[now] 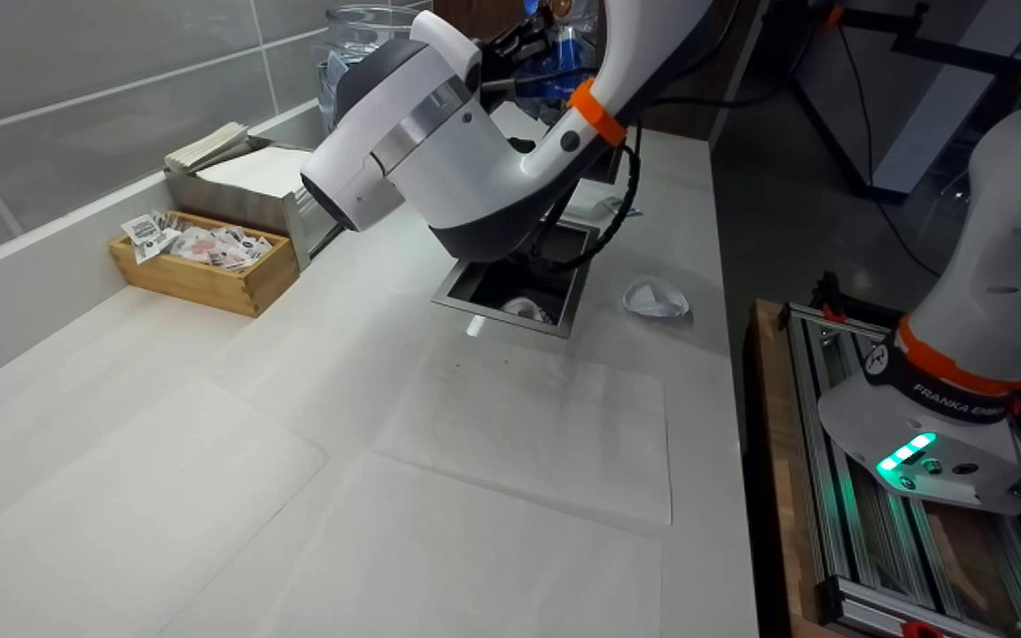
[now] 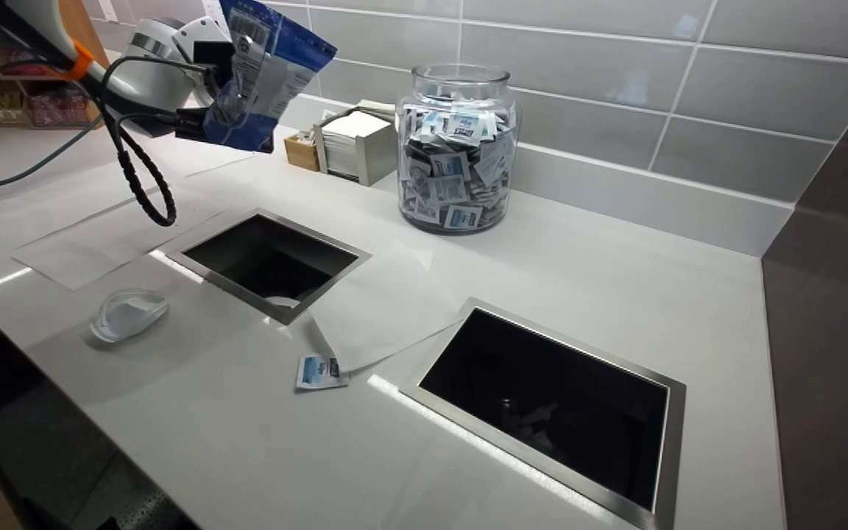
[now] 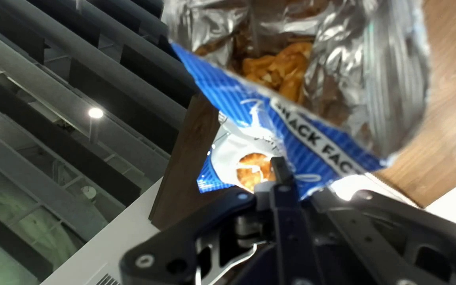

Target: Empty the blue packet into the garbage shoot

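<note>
The blue packet (image 2: 269,77) is held high above the counter and tilted. It partly shows behind the arm in an exterior view (image 1: 564,62). In the wrist view the packet (image 3: 315,146) has its silvery mouth open, with orange-brown snack pieces (image 3: 281,65) inside. My gripper (image 3: 291,186) is shut on the packet's lower part; the packet hides the fingertips in an exterior view. A square counter opening with a metal rim (image 2: 324,287) lies below and to the right of the packet there; its rim (image 1: 502,315) also shows beneath the arm. A larger rimmed opening (image 2: 676,419) lies nearer that camera.
A glass jar of sachets (image 2: 457,169) and a napkin holder (image 2: 354,147) stand near the tiled wall. A wooden sachet box (image 1: 200,276) is beside the holder. A clear plastic piece (image 1: 655,299), a sachet (image 2: 321,372) and a paper sheet (image 2: 387,316) lie around the openings.
</note>
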Robot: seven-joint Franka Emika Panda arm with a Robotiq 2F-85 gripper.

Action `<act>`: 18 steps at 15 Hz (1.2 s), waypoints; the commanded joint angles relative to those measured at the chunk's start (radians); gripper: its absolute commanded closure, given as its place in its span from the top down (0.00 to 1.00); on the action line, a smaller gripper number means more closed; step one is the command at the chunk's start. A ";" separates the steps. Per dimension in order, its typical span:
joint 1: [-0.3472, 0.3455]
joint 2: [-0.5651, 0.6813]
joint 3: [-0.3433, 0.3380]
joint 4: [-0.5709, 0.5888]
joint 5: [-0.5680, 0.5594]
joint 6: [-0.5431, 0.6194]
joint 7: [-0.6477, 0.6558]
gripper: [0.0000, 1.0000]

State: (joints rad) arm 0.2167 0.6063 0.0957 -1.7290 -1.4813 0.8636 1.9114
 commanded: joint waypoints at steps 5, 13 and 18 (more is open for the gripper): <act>0.063 0.034 -0.079 0.010 -0.039 -0.021 0.054 0.00; 0.058 0.021 -0.058 0.013 -0.036 0.011 0.085 0.00; 0.014 0.010 0.001 0.019 -0.036 0.061 0.093 0.00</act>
State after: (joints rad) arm 0.2648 0.6249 0.0534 -1.7125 -1.5221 0.8812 1.9926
